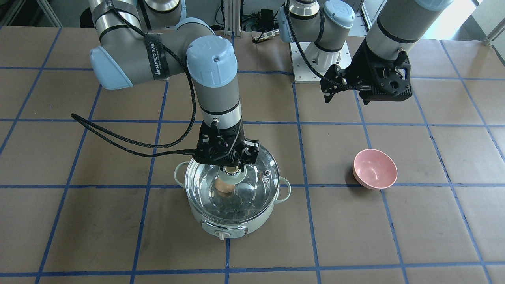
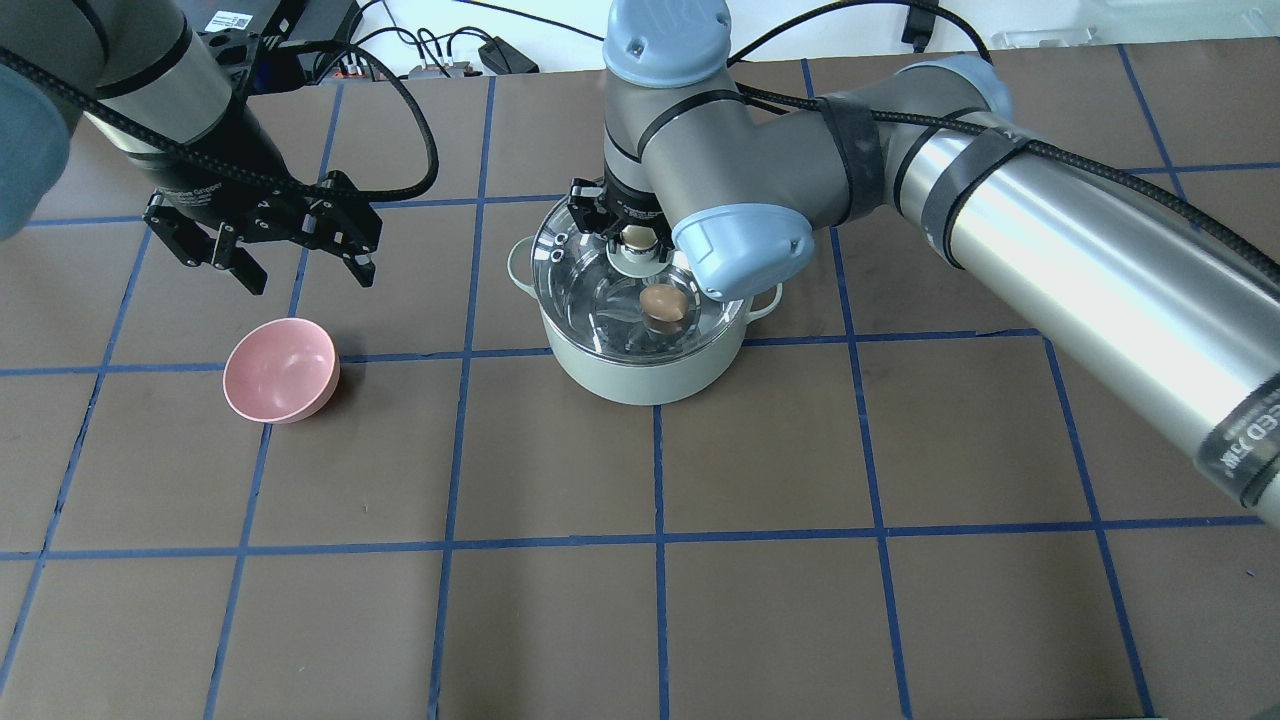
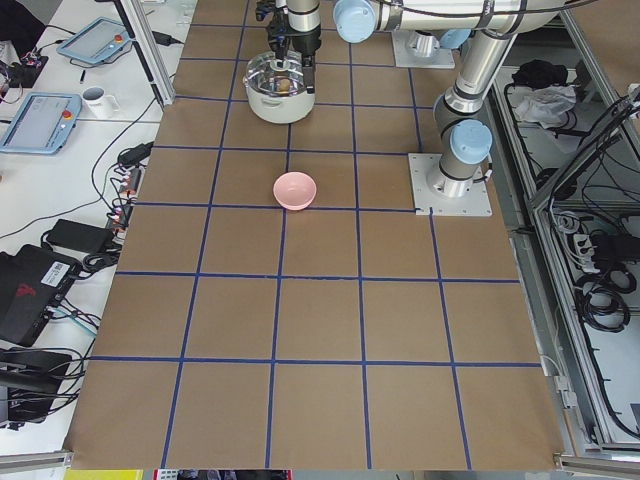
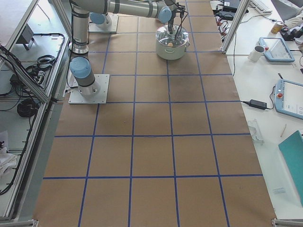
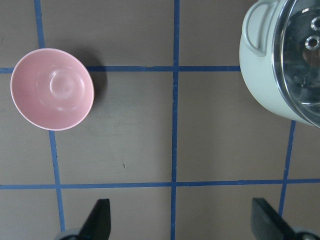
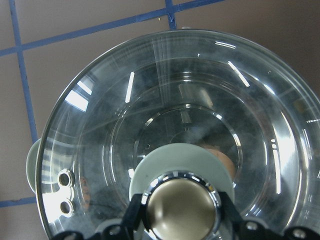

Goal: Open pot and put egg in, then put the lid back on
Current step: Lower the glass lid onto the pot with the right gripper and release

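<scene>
Overhead exterior view, from the frame's left: my left hand [image 2: 305,272] hangs at the upper left with its fingers spread and nothing between them, above the bench [image 2: 560,500]. Just below it sits the pink bowl [image 2: 281,370], empty. At centre stands the mint-green pot [image 2: 640,365] with the glass lid [image 2: 590,290] over its mouth. The egg [image 2: 663,303] lies inside on the steel floor, showing tan through the glass. My right hand [image 2: 636,232] comes straight down on the lid, closed around the beige knob [image 6: 181,207].

I judge this to be the last step: the egg is in and the lid is going back on. The next move calls for settling the lid flat on the rim, then releasing the knob and lifting clear without dragging it.

I can't tell whether the lid is fully seated. The right arm's wrist joint covers the lid's right edge here, the fingertips are hidden under the wrist, and the egg is only a blur in the right wrist view.
</scene>
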